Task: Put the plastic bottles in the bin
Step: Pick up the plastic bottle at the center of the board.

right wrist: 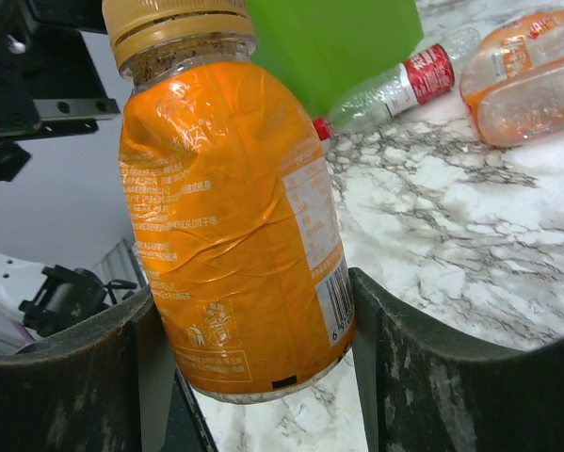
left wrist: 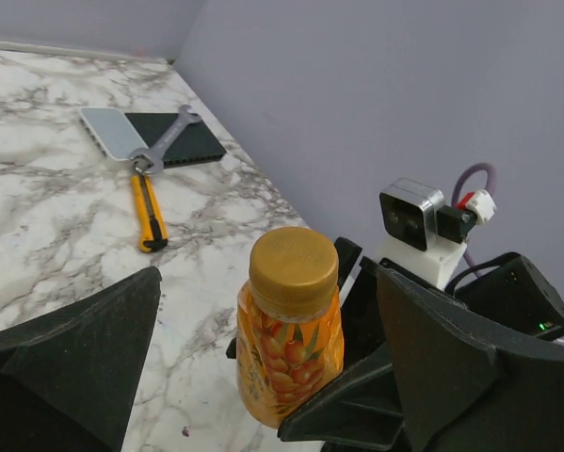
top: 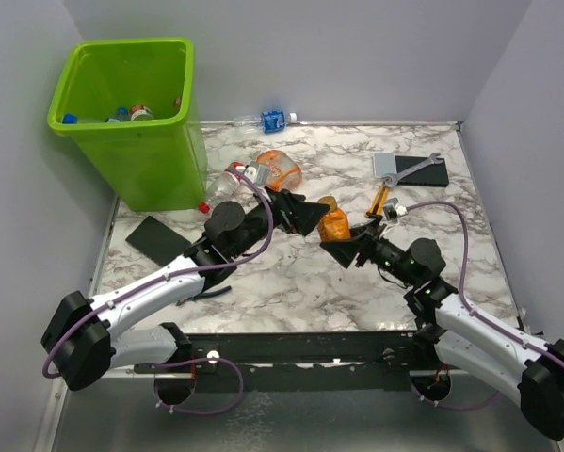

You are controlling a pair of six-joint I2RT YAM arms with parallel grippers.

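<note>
Here, orange bottle (right wrist: 230,217), clamped in right pincer (right wrist: 258,339)

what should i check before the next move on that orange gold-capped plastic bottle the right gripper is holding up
1. Right gripper grip on the orange plastic bottle: ok, it presses the bottle on both sides.
2. Left gripper open: ok, its fingers stand wide on either side of the bottle, not touching it.
3. Gold cap on the bottle: ok.
4. Room in the lime-green plastic bin: ok, the bottles inside lie well below the rim.
5. Bottle high enough to clear the bin's rim: cannot tell.
</note>
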